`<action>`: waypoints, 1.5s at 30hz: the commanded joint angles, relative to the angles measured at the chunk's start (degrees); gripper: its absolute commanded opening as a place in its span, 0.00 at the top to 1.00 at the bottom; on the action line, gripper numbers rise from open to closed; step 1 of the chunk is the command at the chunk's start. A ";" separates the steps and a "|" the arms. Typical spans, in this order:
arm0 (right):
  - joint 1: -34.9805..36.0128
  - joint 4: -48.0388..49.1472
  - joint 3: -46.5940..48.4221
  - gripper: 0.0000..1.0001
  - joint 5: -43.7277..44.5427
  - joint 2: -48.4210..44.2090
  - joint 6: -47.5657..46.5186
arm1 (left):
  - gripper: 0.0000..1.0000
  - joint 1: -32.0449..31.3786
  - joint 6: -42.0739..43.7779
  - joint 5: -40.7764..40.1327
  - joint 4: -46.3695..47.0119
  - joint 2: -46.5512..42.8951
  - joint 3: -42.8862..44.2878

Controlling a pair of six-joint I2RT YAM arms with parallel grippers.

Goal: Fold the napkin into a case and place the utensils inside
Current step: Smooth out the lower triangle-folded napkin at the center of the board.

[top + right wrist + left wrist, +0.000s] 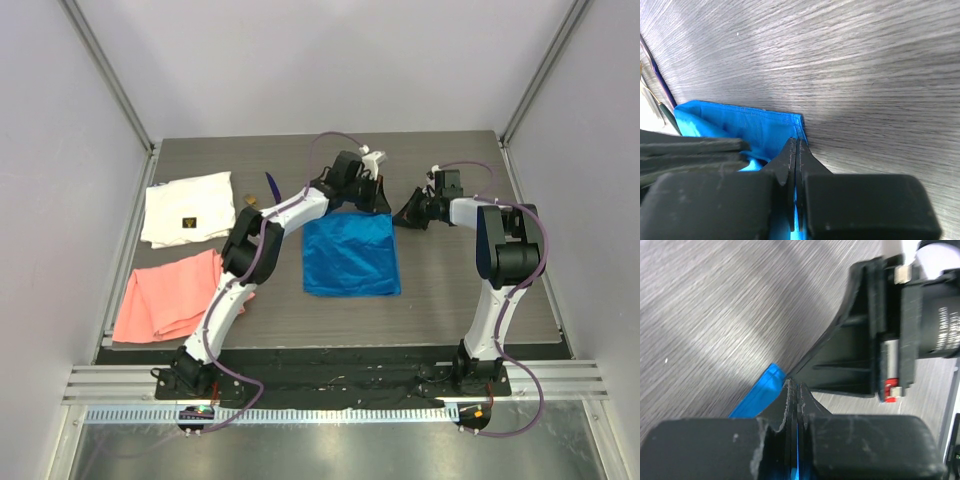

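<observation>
My top camera sits above and behind my arm bases (470,365), which lie at 6 o'clock, and looks down over the whole table (450,290) from afar. Each wrist camera rides just behind its own left gripper (794,387) or right gripper (796,142), skimming the tabletop at close range. All three views share the blue napkin's (350,255) far edge. The left wrist view also catches my right gripper at 2 o'clock.

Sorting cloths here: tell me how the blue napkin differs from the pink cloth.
The blue napkin lies spread at centre; the pink cloth sits loosely folded at the near left. The napkin's far edge is pinched by the left fingers and right fingers; the pink cloth is untouched. Both are soft cloths.
</observation>
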 commanded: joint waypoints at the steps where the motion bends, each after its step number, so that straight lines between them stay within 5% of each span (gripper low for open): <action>1: 0.24 -0.98 1.35 0.99 2.15 0.64 -1.54 | 1.00 -0.36 -1.98 1.65 3.86 -2.70 1.87; 27: 0.24 -9.94 4.96 0.98 6.37 -10.25 -2.50 | 1.00 -0.19 -7.96 -3.18 4.48 6.62 6.89; 37: 0.94 -8.54 -2.42 0.98 3.12 -13.07 -2.94 | 0.99 -0.19 -9.01 -2.74 5.80 6.18 6.97; 45: 3.66 -6.51 -8.31 0.98 -0.23 -17.63 -2.41 | 0.46 -0.19 -9.54 -4.93 3.43 3.90 7.15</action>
